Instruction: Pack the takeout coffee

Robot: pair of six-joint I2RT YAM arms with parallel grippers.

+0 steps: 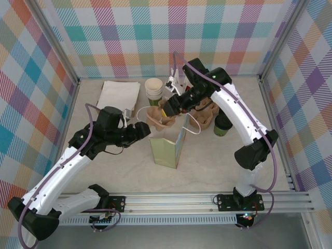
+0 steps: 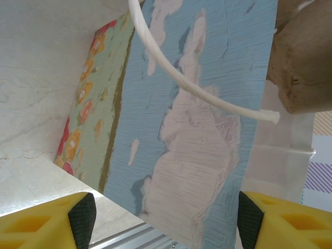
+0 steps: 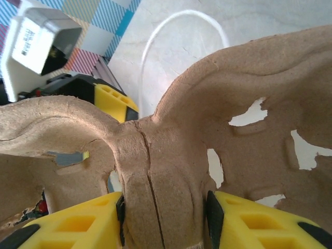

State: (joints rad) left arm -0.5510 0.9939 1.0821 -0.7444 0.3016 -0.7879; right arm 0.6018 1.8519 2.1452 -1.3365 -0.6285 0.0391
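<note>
The paper bag (image 1: pixel 168 148) stands open mid-tabletop. The left gripper (image 1: pixel 144 130), jaws apart, sits at its left side, seemingly to steady it. The right gripper (image 3: pixel 163 207) is clamped on a pulp cup carrier (image 3: pixel 171 135) just behind the bag's mouth. The takeout coffee (image 1: pixel 223 125) stands toward the right edge, unpacked. Next, the carrier likely needs lowering squarely into the bag.

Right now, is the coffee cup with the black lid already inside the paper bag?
No, the lidded cup stands on the table, right of the bag.
</note>
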